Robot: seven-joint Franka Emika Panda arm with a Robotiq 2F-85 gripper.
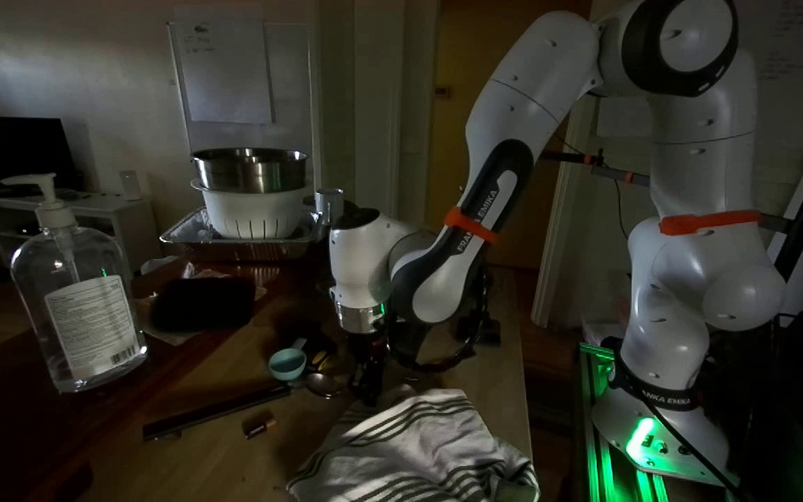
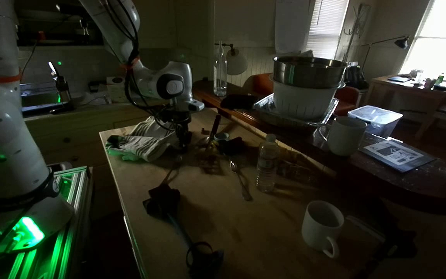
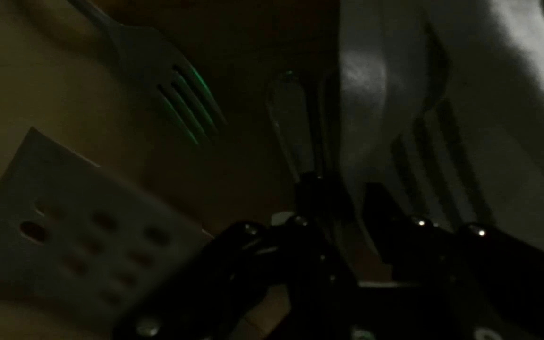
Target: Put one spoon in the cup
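The small teal-green cup point(image 1: 287, 364) stands on the table in both exterior views point(image 2: 222, 136); I see none of it in the wrist view. A metal spoon's bowl point(image 1: 323, 384) lies beside the cup, on the gripper's side. My gripper point(image 1: 366, 394) points down at table height between spoon and towel, and it also shows so in an exterior view point(image 2: 184, 142). In the wrist view the two fingers point(image 3: 354, 203) stand a little apart. A metal utensil handle point(image 3: 293, 123) runs under the left finger; its far end is hidden, so I cannot tell if it is the spoon's.
A striped towel point(image 1: 415, 446) lies against the gripper's side. A fork point(image 3: 158, 71) and a slotted spatula point(image 3: 88, 226) lie nearby. A black bar point(image 1: 217, 413) and battery point(image 1: 260, 426) lie near the cup. A clear plastic bottle point(image 2: 266, 166) and white mug point(image 2: 322, 226) stand farther along.
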